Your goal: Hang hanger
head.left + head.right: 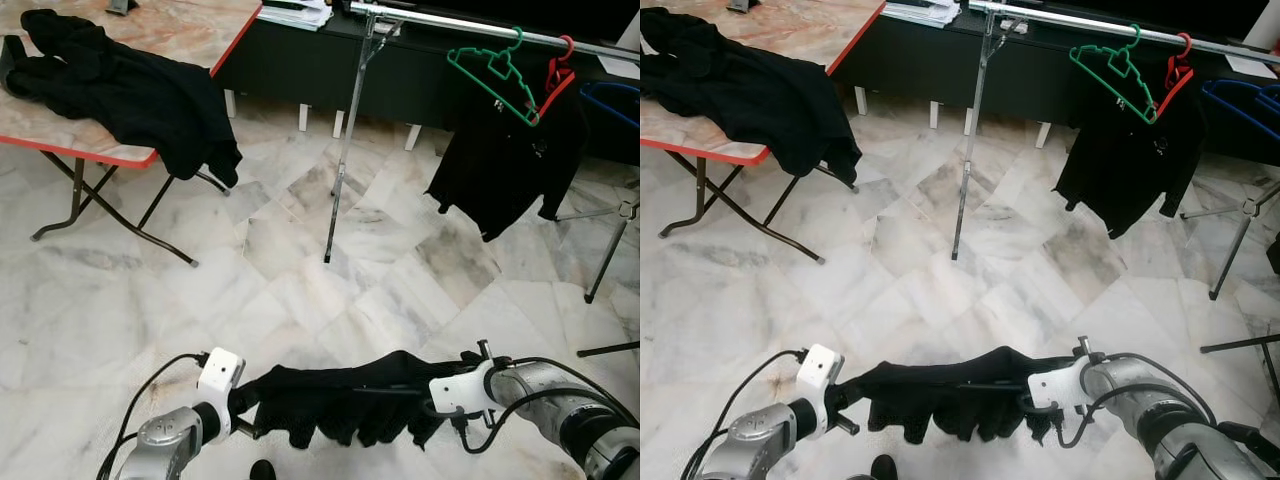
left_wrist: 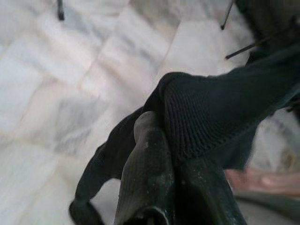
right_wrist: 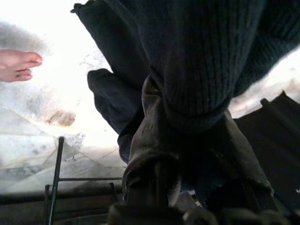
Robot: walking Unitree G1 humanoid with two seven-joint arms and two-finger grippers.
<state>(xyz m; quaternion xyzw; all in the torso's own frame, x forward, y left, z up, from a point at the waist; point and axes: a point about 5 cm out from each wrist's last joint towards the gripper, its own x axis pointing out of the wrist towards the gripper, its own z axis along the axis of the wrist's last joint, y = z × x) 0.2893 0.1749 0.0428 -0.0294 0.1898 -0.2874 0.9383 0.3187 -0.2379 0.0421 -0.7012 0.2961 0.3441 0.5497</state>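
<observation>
A black knitted garment (image 1: 345,395) is stretched between the two grippers at six o'clock in the head views, its long axis running level from nine to three o'clock, folds drooping toward the marble floor (image 1: 300,290). The left gripper (image 1: 240,403) is clamped on its nine-o'clock end, the right gripper (image 1: 425,392) on its three-o'clock end, fingers (image 2: 147,183) closed under the knit. At one o'clock a clothes rail (image 1: 450,22) carries a green hanger (image 1: 495,70) and a red hanger (image 1: 560,78) with another dark garment (image 1: 505,160). A folding table (image 1: 190,30) at ten o'clock holds black clothes (image 1: 120,90).
</observation>
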